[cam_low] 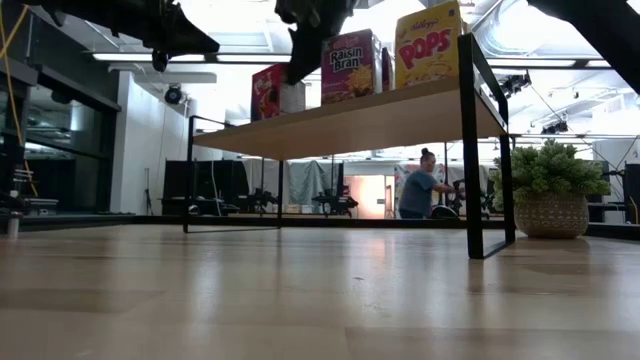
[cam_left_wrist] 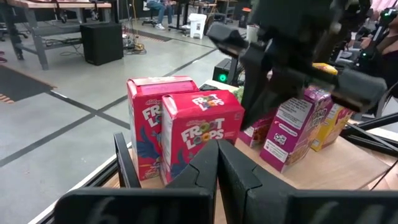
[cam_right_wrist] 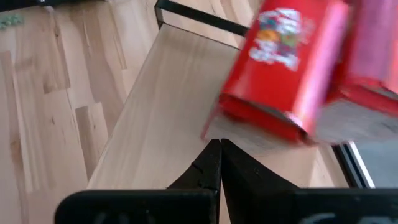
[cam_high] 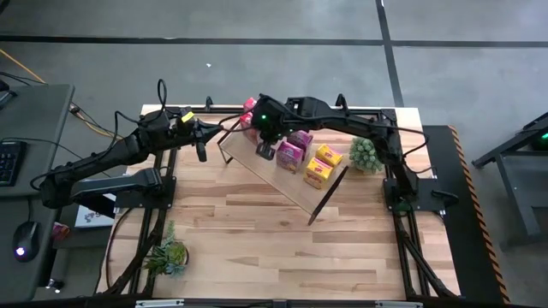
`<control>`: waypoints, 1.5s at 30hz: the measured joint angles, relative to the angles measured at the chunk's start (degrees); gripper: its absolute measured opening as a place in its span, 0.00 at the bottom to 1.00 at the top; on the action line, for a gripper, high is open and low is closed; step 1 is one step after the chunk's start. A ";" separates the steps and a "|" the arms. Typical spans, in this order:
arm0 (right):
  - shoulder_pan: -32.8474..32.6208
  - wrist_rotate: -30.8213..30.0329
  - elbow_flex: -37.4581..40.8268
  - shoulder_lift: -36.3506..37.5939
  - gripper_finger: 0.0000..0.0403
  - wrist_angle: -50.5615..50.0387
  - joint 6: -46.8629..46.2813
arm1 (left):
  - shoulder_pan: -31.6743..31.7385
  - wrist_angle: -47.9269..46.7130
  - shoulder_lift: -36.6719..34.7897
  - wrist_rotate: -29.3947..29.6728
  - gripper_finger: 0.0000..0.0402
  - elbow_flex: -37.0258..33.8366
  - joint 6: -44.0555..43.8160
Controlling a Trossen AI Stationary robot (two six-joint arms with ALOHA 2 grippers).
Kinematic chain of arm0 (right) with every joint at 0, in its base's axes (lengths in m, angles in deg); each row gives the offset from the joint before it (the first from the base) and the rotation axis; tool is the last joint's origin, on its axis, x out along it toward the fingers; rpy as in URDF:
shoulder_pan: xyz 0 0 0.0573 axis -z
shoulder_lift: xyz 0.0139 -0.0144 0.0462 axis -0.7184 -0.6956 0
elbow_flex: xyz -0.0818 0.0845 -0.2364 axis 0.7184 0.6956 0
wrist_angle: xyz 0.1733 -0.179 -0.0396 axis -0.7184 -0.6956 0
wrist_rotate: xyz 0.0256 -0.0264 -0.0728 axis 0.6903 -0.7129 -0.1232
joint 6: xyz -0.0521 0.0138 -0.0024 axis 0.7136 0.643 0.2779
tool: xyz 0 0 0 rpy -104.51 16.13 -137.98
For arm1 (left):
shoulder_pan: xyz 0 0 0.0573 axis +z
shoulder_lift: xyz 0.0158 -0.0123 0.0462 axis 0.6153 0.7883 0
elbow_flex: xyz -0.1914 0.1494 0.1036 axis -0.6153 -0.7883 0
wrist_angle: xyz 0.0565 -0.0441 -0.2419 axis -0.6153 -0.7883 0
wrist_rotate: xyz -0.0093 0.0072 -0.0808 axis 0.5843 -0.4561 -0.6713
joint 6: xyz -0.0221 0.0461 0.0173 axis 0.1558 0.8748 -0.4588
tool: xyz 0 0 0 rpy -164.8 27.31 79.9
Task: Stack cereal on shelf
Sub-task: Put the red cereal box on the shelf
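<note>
right wrist view: right pincer (cam_right_wrist: 220,144) closed, empty, above shelf (cam_right_wrist: 161,118).

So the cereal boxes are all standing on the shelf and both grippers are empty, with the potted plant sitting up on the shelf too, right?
Not quite: the potted plant stands on the tabletop beside the shelf, as the low view shows. The cereal boxes do stand on the shelf, and both grippers are empty.

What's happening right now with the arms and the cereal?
Left tool shut, empty, near shelf end. Right tool shut, empty, above shelf. Cereal boxes standing on shelf. Nothing blocking.
</note>
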 joint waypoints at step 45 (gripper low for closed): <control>2.35 -1.62 0.04 -1.59 0.00 3.65 1.12 | 0.11 0.00 0.00 0.15 0.00 0.00 0.51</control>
